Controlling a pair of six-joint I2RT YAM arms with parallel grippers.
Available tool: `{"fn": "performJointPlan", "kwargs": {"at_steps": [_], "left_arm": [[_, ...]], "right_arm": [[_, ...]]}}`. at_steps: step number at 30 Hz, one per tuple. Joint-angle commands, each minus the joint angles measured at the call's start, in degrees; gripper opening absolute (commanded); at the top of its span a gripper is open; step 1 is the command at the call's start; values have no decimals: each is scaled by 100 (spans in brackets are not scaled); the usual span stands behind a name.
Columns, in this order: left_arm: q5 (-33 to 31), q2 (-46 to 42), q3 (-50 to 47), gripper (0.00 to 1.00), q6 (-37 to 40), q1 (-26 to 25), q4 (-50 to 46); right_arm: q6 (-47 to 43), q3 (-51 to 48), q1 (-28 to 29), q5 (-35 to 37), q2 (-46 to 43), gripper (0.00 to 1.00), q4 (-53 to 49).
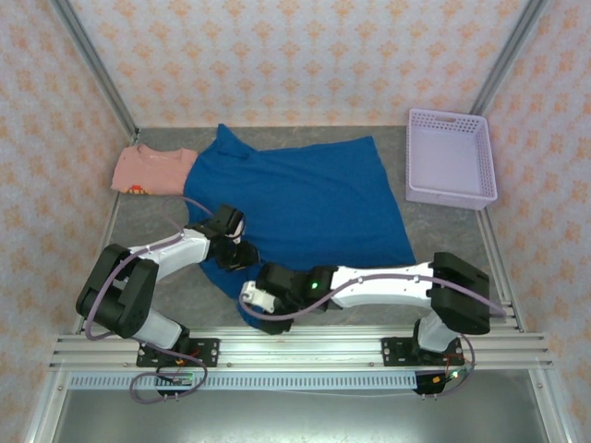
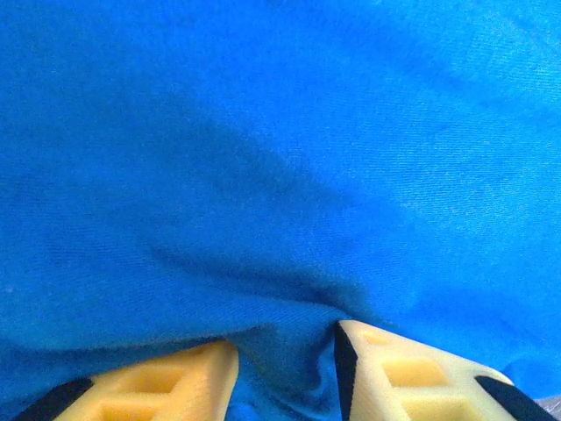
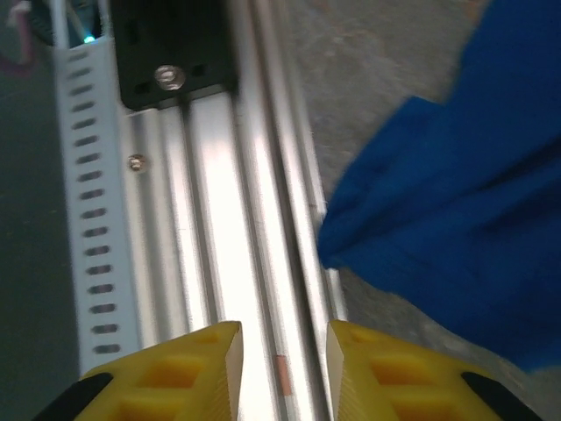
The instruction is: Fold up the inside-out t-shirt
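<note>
The inside-out t-shirt (image 1: pixel 305 198), royal blue, lies spread over the middle of the table, and its near-left part reaches down to the front rail. My left gripper (image 1: pixel 237 252) is down on that near-left part. In the left wrist view a bunched fold of the t-shirt (image 2: pixel 280 175) fills the gap of the left gripper (image 2: pixel 285 342), and cloth drapes over one fingertip. My right gripper (image 1: pixel 255 307) hangs over the front rail by the shirt's near edge. The right gripper (image 3: pixel 282 338) stands open with nothing between its fingers, and a corner of the t-shirt (image 3: pixel 447 193) lies to its right.
A salmon-pink shirt (image 1: pixel 152 171) lies folded at the back left, touching the blue sleeve. A lavender basket (image 1: pixel 451 192) stands at the back right. The aluminium rail (image 3: pixel 219 219) runs along the near edge under the right gripper. Grey table (image 1: pixel 452 231) shows right of the shirt.
</note>
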Motion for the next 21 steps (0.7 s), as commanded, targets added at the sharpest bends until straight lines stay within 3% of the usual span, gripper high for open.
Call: {"fn": "performJointPlan", "kwargs": {"at_steps": [1,9,15,18,21], "left_arm": [[-421,-64,6,43,147,96,-240],[-592,-1030,251,70,147,96,-585],[-774,-2077,136,77,-26,96,-1121],[-683,-2876,-319,75,-372,87,-1490],[-683,-3904,-785,61,-825,-68,-2082]], "right_arm": [[813,-421,-367,373,-260,32,539],[2566,-746,-986,680,220,41,1224],[2801,-373,-995,745,798,41,1071],[2829,-231,-999,781,1009,34,849],[2961,-181,-1060,622,963,13,690]]}}
